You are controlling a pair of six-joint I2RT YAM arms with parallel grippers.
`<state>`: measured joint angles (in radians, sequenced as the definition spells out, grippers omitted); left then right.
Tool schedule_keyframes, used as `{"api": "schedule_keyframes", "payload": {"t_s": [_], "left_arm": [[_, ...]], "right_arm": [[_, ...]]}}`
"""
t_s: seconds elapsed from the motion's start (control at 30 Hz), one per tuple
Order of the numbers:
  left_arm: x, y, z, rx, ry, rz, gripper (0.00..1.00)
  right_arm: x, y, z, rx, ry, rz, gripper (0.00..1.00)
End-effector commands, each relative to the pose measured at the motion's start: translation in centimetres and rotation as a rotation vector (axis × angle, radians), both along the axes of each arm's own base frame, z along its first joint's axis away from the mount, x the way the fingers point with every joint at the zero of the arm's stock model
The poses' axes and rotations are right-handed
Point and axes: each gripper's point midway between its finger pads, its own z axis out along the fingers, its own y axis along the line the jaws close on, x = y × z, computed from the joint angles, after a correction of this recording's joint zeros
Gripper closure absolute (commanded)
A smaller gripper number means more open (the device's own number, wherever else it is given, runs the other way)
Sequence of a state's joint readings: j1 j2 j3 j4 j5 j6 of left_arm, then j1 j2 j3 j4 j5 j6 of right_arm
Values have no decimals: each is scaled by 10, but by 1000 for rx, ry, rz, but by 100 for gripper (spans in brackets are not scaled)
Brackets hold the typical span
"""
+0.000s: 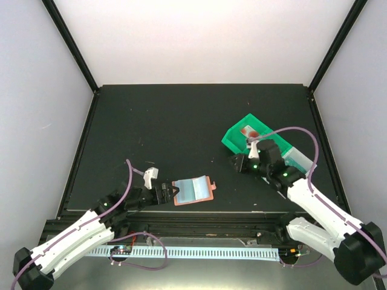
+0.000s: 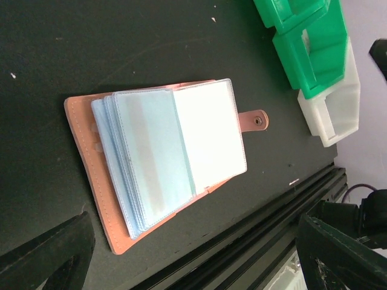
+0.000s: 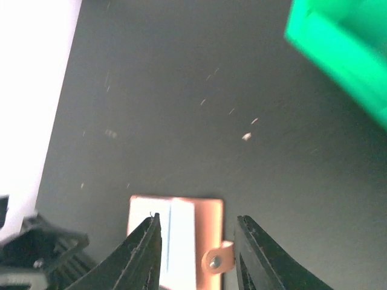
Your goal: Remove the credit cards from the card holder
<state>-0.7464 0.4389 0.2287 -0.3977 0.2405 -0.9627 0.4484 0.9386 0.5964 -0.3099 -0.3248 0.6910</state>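
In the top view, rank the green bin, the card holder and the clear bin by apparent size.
1. Green bin, clearly largest.
2. Card holder, lying open.
3. Clear bin, but the right arm covers part of it, so its place against the card holder is unsure.

Card holder (image 1: 193,191) lying open on table (image 1: 181,121), near front edge, left of centre, snap tab pointing right. Pocket stack (image 2: 163,157) lying on top of it. Left gripper (image 1: 171,192) sitting just left of card holder. Bin (image 1: 257,136) standing well apart, right and farther back. Second bin (image 1: 299,158) adjoining its right side. Right gripper (image 1: 240,163) hanging just before bin.
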Motion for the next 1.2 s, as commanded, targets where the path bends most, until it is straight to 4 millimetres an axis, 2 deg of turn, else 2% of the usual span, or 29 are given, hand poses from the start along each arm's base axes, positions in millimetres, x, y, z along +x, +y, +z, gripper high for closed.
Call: {"api": "schedule_keyframes", "payload": {"t_s": [0.0,0.1,0.23,0.67,0.97,1.17], "left_arm": [[4,-11,19,-90,-33,-9,7],[4,-9,29,-78,-63,-21,7],[6,-2,44,-33,-103,-13,7],[7,11,55,-11,-153,25,5],[4,16,58,-33,-175,45,5],[2,14,57,-46,-171,32,4]], "right_arm": [[-19,39,-8,28,23,73,67],[-36,63,-21,9,51,140,67],[-49,86,-35,-16,80,196,67],[-74,150,-76,-129,160,337,67],[-80,169,-106,-202,212,354,69],[-78,168,-125,-261,227,332,71]]}}
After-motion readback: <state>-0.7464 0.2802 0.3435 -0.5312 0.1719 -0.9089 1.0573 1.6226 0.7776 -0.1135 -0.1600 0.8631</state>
